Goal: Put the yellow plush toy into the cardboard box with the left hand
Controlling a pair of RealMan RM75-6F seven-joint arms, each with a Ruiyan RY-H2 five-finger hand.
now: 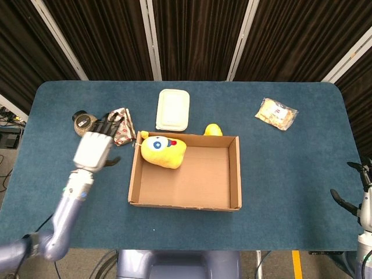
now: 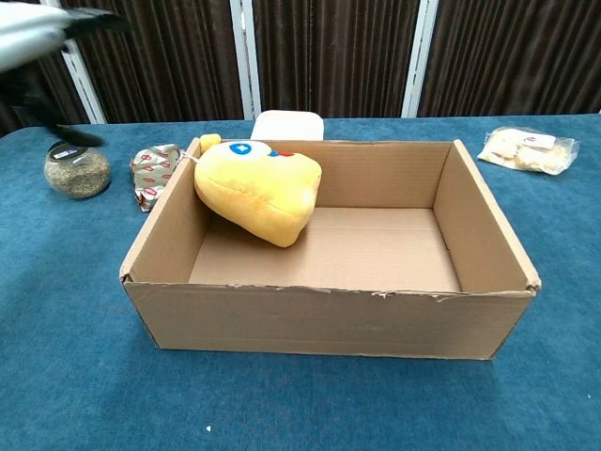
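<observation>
The yellow plush toy [image 1: 163, 150] [image 2: 258, 190] lies inside the cardboard box [image 1: 185, 201] [image 2: 319, 318], leaning in its far left corner with its blue eye up. My left hand [image 1: 96, 149] hovers over the table to the left of the box, fingers spread and nothing in it; in the chest view it is only a blurred shape [image 2: 38, 42] at the top left edge. My right hand [image 1: 356, 195] shows at the right edge of the head view, fingers apart, holding nothing.
A white lidded container [image 1: 173, 109] and a small yellow object [image 1: 213, 129] lie behind the box. A red-patterned packet [image 1: 120, 125] and a jar [image 1: 85, 121] [image 2: 77, 172] sit left of it, near my left hand. A snack bag [image 1: 276, 113] lies at the far right.
</observation>
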